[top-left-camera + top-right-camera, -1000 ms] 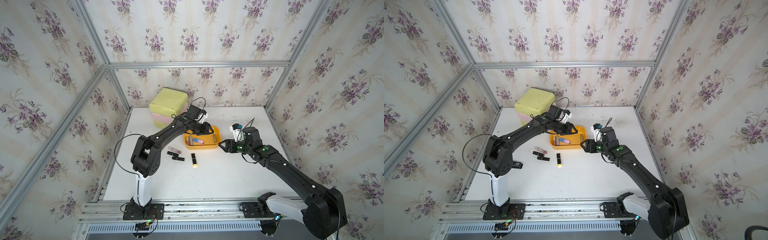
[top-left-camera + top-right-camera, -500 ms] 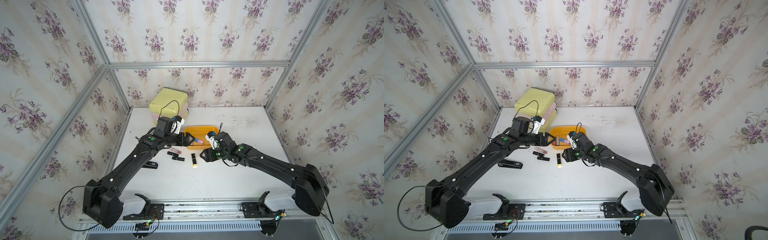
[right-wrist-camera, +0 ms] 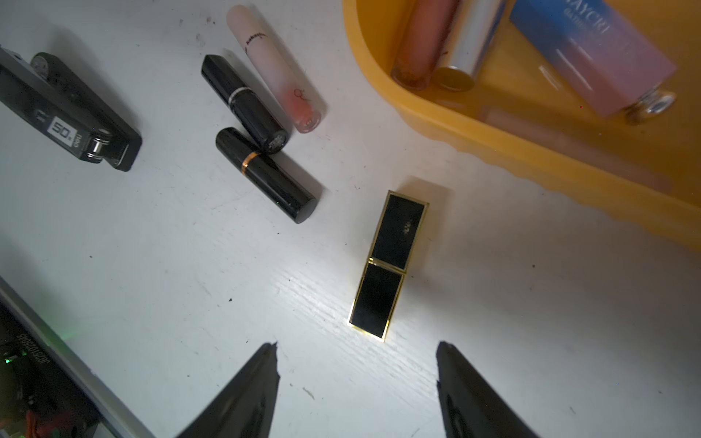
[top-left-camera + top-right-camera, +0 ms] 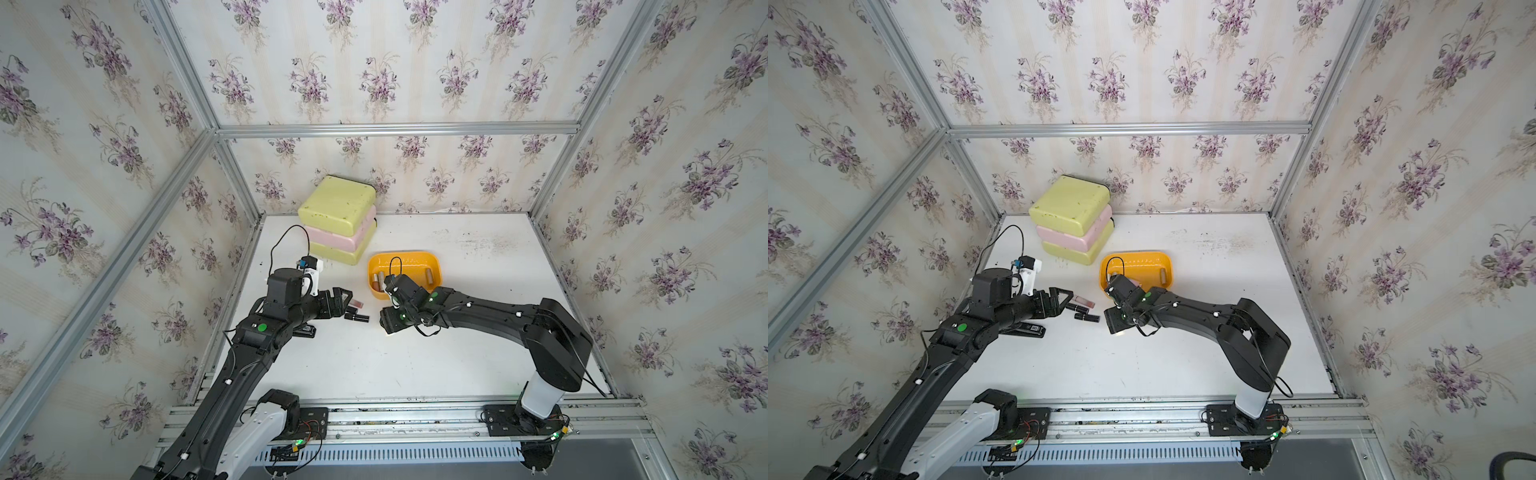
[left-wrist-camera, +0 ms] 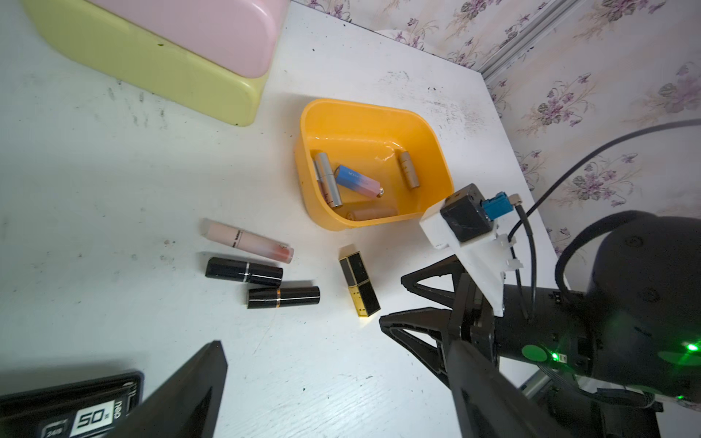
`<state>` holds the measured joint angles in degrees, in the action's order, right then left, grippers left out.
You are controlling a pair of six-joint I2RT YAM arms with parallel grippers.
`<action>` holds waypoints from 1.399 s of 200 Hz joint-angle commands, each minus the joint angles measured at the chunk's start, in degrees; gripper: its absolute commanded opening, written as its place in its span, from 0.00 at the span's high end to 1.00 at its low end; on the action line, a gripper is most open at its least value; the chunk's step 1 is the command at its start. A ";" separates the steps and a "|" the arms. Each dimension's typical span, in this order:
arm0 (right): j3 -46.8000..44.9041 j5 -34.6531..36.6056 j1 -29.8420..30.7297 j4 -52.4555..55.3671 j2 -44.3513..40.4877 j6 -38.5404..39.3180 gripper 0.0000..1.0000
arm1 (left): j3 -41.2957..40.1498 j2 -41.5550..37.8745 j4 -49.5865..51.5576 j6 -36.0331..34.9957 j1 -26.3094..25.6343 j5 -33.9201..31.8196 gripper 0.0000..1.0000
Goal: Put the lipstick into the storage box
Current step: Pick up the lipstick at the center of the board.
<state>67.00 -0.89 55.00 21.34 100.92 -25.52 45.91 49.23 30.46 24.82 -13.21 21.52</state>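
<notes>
- I see the square black-and-gold lipstick (image 3: pixel 389 265) lying flat on the table (image 3: pixel 531 360), just outside the box (image 5: pixel 322 212) wall.
- My right gripper (image 3: pixel 356 383) hangs right over it with jaws apart and nothing between them; the lipstick lies just ahead of the fingertips (image 3: pixel 265 364), roughly centred in the gap.
- In the left wrist view that lipstick (image 5: pixel 359 285) sits between the box and the right gripper (image 5: pixel 390 299).
- In both top views the right gripper hides it.
- My left gripper (image 4: pixel 343 301) is spread wide and empty, near the three tubes left of the box.
- Those are a pink gloss (image 5: pixel 247 240), a black tube with a silver band (image 5: pixel 244 271) and a black tube with a gold band (image 5: pixel 283 297), all on the table.
- The box (image 4: pixel 432 259) already holds several tubes, among them a blue-pink one (image 5: pixel 356 181).
- A black device (image 3: pixel 68 113) lies on the table near the left arm.
- Stacked green and pink boxes (image 4: pixel 336 224) stand behind, by the wall.
</notes>
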 commanded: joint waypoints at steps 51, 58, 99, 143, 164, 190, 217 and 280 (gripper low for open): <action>3.95 2.68 0.27 2.64 5.82 -0.77 0.38 | -2.78 -1.20 2.38 -0.52 0.84 -1.30 0.00; 4.31 2.81 0.21 2.95 6.38 -0.83 0.39 | -2.76 -1.12 2.36 -0.47 0.84 -1.30 0.00; 5.05 2.98 0.26 2.93 8.45 -0.82 0.45 | -2.77 -0.02 2.41 -0.18 1.34 1.22 0.00; 5.29 3.50 0.27 3.20 9.75 -0.75 0.48 | -3.07 0.35 2.27 0.01 1.78 2.03 0.00; 5.33 3.78 0.20 3.27 10.49 -0.70 0.52 | -3.07 0.36 2.21 0.09 1.96 2.21 0.00; 5.41 3.67 0.21 3.02 11.21 -0.68 0.53 | -3.14 0.34 2.20 0.08 2.09 2.39 0.00; 5.84 4.18 0.23 3.50 11.97 -0.69 0.56 | -3.28 0.32 2.23 0.06 2.33 2.81 0.00; 4.43 4.07 0.28 3.38 10.41 -0.47 0.75 | -4.25 0.98 -0.16 2.47 3.51 6.52 0.00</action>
<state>72.14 3.53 55.20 23.42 112.20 -25.93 42.00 49.67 32.36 25.91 -10.28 25.19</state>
